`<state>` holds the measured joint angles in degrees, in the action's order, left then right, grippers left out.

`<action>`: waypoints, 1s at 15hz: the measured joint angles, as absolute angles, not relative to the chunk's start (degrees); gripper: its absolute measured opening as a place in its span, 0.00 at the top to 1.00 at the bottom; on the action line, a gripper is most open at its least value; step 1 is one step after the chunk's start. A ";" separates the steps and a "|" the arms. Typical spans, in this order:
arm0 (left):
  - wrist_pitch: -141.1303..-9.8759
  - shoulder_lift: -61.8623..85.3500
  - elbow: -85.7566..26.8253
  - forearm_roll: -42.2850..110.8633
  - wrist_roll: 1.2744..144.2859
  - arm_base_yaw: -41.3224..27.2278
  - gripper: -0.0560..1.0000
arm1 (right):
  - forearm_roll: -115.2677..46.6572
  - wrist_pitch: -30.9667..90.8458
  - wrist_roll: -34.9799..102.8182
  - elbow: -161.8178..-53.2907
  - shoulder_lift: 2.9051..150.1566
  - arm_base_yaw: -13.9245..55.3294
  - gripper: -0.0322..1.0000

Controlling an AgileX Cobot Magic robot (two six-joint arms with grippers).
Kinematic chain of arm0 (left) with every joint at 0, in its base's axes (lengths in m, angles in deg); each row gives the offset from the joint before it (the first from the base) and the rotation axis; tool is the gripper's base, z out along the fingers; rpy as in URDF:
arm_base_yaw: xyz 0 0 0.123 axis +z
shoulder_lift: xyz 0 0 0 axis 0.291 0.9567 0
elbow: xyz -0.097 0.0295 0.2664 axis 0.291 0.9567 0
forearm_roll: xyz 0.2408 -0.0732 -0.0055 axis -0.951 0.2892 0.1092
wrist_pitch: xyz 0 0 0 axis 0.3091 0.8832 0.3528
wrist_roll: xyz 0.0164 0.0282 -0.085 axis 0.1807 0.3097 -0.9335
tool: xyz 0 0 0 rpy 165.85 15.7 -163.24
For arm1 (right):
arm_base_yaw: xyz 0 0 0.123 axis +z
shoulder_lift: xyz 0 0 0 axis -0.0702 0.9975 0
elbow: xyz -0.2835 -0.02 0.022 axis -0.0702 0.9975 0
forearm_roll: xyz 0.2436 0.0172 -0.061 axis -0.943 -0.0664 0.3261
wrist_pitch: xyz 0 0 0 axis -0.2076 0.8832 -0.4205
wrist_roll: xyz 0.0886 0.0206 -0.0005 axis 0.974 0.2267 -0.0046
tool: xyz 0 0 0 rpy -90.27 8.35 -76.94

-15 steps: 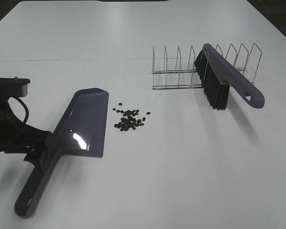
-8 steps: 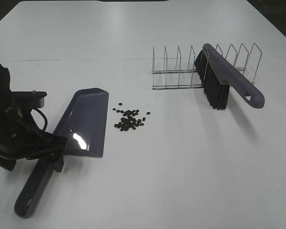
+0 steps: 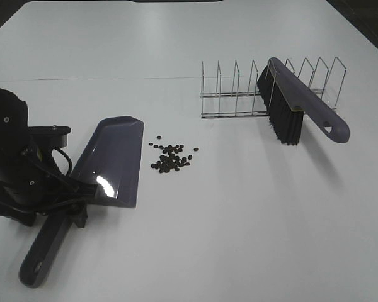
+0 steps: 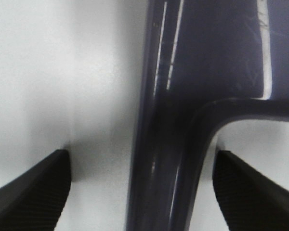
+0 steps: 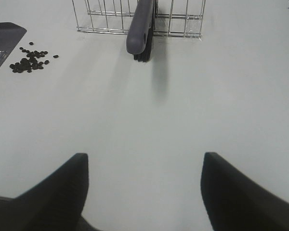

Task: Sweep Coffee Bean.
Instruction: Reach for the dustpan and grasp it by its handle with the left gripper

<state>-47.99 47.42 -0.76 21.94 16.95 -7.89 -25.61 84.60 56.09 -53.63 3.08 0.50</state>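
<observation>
While the white bench [image 3: 239,220] took up nearly the whole ext. high view, the biggest thing on it was the black left arm [image 3: 16,157], low at the left edge w/ cables looping off it.

Next in size, the purple dustpan [image 3: 113,157] lay flat, pan end pointing away, and its handle [image 3: 44,251] ran back to the near-left corner w/ a hang hole at the tip. A wire rack [image 3: 233,100] stood further back and right of centre, upright. A purple brush [image 3: 302,104] w/ black bristles leaned across the rack's right half, tilted. Its bristles pointed down at the bench in front of the rack and its handle stuck out toward the right.

The left tool [image 4: 142,159] sat down over the dustpan handle close to where handle meets pan. Wrist cam showed one dark finger [image 4: 33,192] each side of the handle w/ bare bench btwn pad and plastic on both sides, so it was spread wider than the handle and not gripping. The right tool [image 5: 145,156] hung above bare bench, fingers well apart, nothing btwn them.

Smallest, the coffee beans [image 3: 172,158] lay in a loose dark scatter on the bench. They sat just beside the pan's long side edge, on the rack side, not touching it, and well apart from the brush.
</observation>
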 joint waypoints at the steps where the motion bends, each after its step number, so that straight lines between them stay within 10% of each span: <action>1: -48.05 47.42 -0.76 21.94 17.01 -7.89 0.30 | -25.61 84.60 56.09 -53.63 3.08 0.50 0.37; 6: -48.05 47.42 -0.76 22.17 16.95 -7.89 0.38 | -25.61 84.60 56.09 -53.63 3.08 0.50 0.37; 9: -48.05 47.42 -0.76 23.08 16.55 -7.89 0.65 | -25.61 84.60 56.09 -53.63 3.08 0.50 0.37; 15: -48.73 47.48 -0.76 23.03 17.69 -7.89 0.65 | -25.61 84.60 56.09 -53.63 3.08 0.50 0.37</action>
<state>-48.73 47.48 -0.76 23.03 17.69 -7.89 -25.61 84.60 56.09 -53.63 3.08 0.50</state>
